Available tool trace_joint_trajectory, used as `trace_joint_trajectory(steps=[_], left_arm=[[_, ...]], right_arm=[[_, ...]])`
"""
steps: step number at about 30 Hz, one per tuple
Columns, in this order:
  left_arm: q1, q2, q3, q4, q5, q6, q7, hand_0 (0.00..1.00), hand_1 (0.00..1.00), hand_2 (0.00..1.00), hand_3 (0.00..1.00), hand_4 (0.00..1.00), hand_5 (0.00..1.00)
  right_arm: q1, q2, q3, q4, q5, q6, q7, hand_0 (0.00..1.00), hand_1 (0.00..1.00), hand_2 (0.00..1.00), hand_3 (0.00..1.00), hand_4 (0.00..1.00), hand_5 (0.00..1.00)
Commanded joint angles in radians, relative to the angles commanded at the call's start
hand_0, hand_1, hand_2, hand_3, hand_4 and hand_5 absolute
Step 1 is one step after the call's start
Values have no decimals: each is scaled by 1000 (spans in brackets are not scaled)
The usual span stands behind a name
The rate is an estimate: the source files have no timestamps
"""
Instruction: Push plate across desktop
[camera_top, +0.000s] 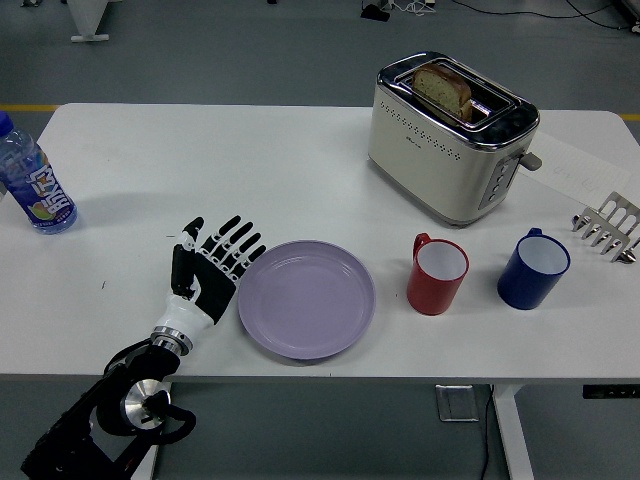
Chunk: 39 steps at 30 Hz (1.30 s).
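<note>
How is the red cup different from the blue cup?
The red cup is red and looks slimmer; the blue cup is dark blue and looks wider. The red cup stands nearer the purple plate, with the blue cup further right, near the metal rack. Both stand upright and apart, are white inside, look empty, and have their handles at the upper left.
</note>
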<state>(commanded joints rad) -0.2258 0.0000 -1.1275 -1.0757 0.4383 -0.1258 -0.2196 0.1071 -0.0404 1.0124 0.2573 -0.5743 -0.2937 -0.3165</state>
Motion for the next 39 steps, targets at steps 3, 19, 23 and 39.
trace_joint_trajectory(steps=[3, 19, 23, 39], left_arm=[[-3, 0, 6, -2, -3, 0, -1, 742, 768, 734, 672, 579, 998], [-8, 0, 11, -1, -11, -1, -1, 742, 767, 734, 672, 579, 998], [-7, 0, 17, -1, -16, -1, 0, 741, 767, 734, 672, 580, 998], [-1, 0, 41, -3, -27, -2, -1, 741, 767, 733, 672, 579, 998]], right_arm=[[1, 0, -1, 0, 2, 0, 1, 577, 518, 610, 579, 228, 530], [0, -1, 3, 1, -6, -3, -3, 577, 518, 610, 576, 230, 530], [-2, 0, 3, 1, -4, -4, -3, 577, 518, 610, 577, 230, 529], [-8, 0, 8, 2, -11, -4, -6, 577, 518, 610, 576, 230, 531]])
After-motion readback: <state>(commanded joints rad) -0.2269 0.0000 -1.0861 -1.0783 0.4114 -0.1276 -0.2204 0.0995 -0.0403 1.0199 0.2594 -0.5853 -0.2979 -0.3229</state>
